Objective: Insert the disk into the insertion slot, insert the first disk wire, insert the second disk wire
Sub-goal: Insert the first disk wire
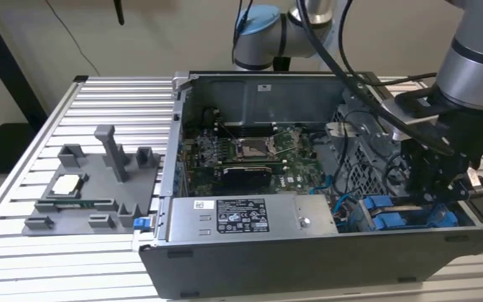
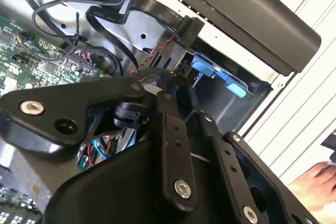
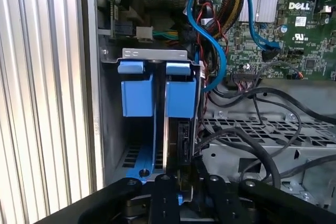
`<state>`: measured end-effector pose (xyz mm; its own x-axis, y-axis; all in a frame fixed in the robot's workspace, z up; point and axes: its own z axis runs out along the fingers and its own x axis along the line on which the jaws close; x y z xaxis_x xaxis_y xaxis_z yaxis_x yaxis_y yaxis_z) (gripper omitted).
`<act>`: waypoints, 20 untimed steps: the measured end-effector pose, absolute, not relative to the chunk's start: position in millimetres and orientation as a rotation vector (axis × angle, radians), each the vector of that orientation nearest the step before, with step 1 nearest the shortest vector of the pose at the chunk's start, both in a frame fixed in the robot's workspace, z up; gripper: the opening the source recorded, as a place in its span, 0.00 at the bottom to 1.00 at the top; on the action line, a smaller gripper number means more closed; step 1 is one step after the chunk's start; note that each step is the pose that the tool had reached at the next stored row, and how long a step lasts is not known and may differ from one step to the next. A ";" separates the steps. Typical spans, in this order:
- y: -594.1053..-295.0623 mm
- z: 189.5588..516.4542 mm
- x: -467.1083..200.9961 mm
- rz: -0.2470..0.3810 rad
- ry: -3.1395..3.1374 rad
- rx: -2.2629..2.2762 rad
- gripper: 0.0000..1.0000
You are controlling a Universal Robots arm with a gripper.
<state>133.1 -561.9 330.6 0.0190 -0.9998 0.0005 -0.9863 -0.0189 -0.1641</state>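
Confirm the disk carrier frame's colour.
Bright blue carrier frame; first wrist view shows it best.

The grey arm point(image 1: 477, 60) hangs over from above, its wrist point(image 1: 430, 116) bent so the black claw point(image 1: 430, 189) points straight down. Behind the claw's tip, its dark linkage bars point(image 2: 173, 145) slant in towards each other.

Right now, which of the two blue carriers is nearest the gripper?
The blue carrier beside the blue cable, on the motherboard side; the other sits nearer the case's outer wall.
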 end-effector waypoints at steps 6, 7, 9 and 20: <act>-561.9 349.5 133.1 -0.175 2.115 -2.155 0.33; -561.9 353.7 133.1 -0.175 2.115 -2.155 0.33; -561.9 362.2 133.1 -0.175 2.115 -2.155 0.33; -561.9 390.9 133.1 -0.174 2.115 -2.156 0.33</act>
<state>133.1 -561.9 390.9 0.0190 -0.9998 0.0004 -0.9864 -0.0188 -0.1632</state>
